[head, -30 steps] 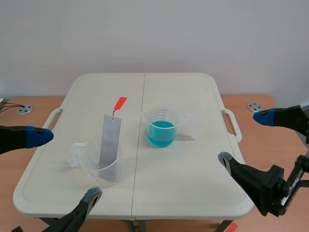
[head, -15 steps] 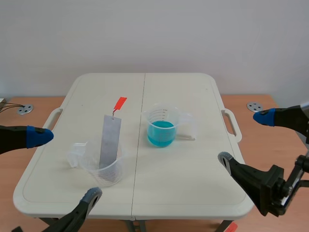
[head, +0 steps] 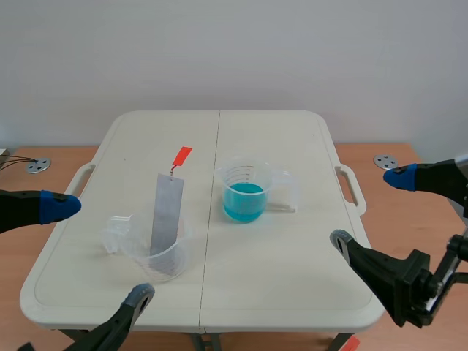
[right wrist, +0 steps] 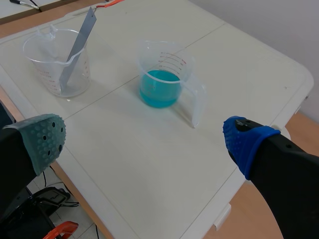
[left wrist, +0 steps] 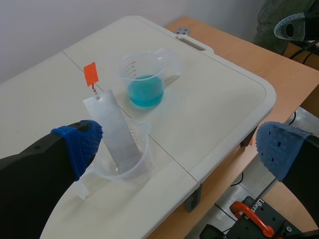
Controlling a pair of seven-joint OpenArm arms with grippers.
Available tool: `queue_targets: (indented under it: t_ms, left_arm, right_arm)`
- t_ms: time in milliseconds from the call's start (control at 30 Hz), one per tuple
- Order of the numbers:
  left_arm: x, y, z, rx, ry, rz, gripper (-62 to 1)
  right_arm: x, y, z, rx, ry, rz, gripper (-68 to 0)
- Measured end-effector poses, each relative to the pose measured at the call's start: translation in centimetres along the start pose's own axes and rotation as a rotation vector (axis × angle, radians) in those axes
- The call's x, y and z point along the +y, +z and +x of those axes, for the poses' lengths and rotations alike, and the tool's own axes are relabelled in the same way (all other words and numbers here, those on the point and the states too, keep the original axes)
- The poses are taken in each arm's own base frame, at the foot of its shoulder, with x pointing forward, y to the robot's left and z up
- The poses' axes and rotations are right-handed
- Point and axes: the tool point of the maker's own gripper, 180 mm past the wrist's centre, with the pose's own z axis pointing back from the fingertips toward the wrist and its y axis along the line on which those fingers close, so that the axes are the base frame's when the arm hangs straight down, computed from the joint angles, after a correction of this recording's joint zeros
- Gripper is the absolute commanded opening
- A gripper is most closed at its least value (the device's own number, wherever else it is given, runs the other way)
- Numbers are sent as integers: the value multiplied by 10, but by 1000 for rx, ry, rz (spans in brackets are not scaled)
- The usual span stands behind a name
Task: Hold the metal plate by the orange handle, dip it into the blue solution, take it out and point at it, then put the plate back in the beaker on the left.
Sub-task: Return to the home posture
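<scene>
left gripper (left wrist: 180, 148): wide open, holding nothing; low at the table's near-left edge, blue pad (left wrist: 79, 145) out to the left of the empty beaker
right gripper (right wrist: 144, 139): wide open, holding nothing; off the table's near-right corner, one grey-green pad and one blue pad showing, solution beaker ahead of the gap between them
metal plate (head: 165, 213): untouched; lower end inside the empty beaker, leaning tilted on its rim, upper half sticking out toward the far side
orange handle (head: 181, 156): small tag on a short link at the plate's top end, clear of both grippers
empty beaker (head: 172, 262): clear plastic, left of the table's centre seam, handle toward the left edge
solution beaker (head: 246, 179): clear with red graduation marks, just right of the seam, handle pointing right
blue solution (head: 243, 202): fills the lower part of its beaker
beakers: near each other, not touching, seam between them
table (head: 292, 139): off-white folding top carrying both beakers
</scene>
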Motion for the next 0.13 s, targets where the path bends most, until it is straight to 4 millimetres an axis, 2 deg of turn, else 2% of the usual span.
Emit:
queue_targets:
  t_ms: [133]
  left_arm:
    - [0,0,0,0,0,0,14]
  right_arm:
    - [0,0,0,0,0,0,-12]
